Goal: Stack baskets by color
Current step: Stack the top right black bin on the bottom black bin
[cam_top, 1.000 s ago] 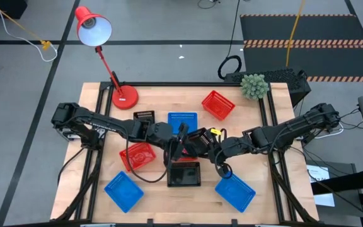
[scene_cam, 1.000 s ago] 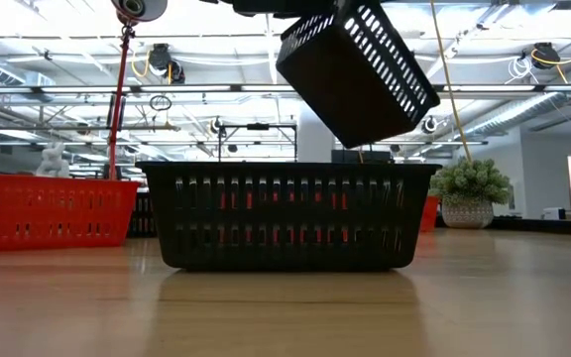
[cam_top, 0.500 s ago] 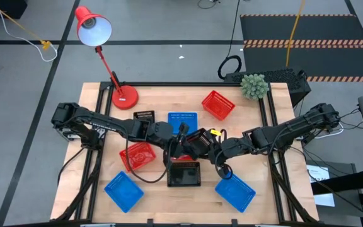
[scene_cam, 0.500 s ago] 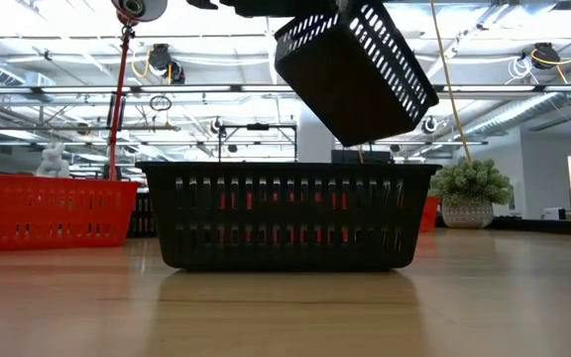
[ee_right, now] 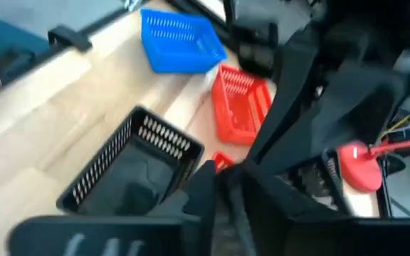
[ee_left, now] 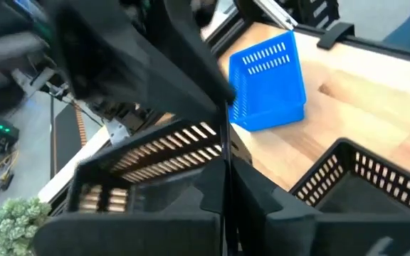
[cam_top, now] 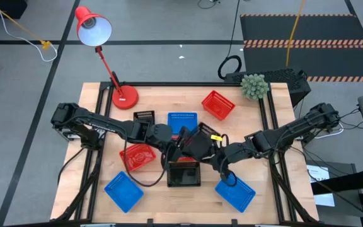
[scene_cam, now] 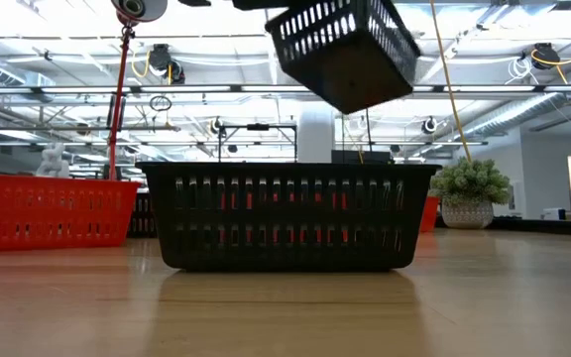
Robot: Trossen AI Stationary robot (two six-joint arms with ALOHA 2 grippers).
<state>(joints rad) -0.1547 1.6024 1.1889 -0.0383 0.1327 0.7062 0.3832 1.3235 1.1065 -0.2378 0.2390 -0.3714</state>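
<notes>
High view shows both arms meeting over the middle of the table (cam_top: 257,189), where a black basket (cam_top: 197,142) hangs tilted in the air, just toward 12 o'clock of a second black basket (cam_top: 184,174) that stands on the wood; the low view confirms the lifted one (scene_cam: 340,50) is above the standing one (scene_cam: 287,215) and well clear of it. The left gripper (cam_top: 176,146) is pressed together on the rim of the lifted basket at its 9 o'clock side. The right gripper (cam_top: 216,154) is at its 3 o'clock side, and I cannot tell if its fingers grip or are letting go. I judge this basket to be light, fairly stiff but a little springy at the slatted walls, and smooth, so it can swing or slip; the thick top rim is the best place to pinch it.
</notes>
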